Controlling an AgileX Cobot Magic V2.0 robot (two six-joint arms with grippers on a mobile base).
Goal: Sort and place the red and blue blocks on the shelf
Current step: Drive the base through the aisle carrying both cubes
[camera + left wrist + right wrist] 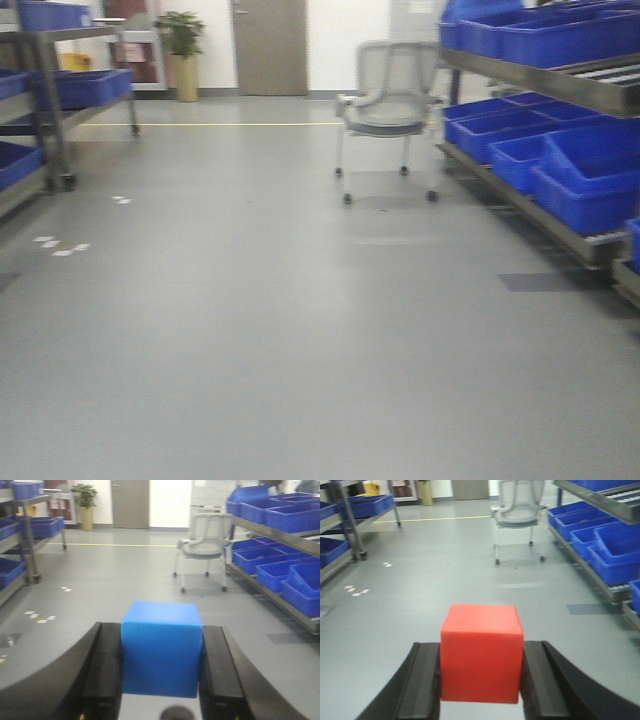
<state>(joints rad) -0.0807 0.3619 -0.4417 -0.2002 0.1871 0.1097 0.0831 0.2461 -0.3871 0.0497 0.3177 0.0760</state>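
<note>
Fingers (102,670) of my left gripper (161,635) press both sides of the blue block (161,650); my right gripper (481,650) likewise clamps the red block (481,655). Both blocks hang over grey floor (250,320), well apart from the shelf (545,85).

Chair (388,100) at centre rear, shelf (540,84) with bins (590,190) on the right, second rack (55,120) on the left, door (270,45) behind.

Left claw (161,632): jaws clamped on the blue block (162,655); one black finger (106,670) flat against each side face.
Right claw (481,647): jaws clamped on the red block (481,665); fingers (426,680) pressed to both side faces.
Block seat: between the fingers in each claw, top face exposed.
Wrists: both roughly level, claws pointing forward.
</note>
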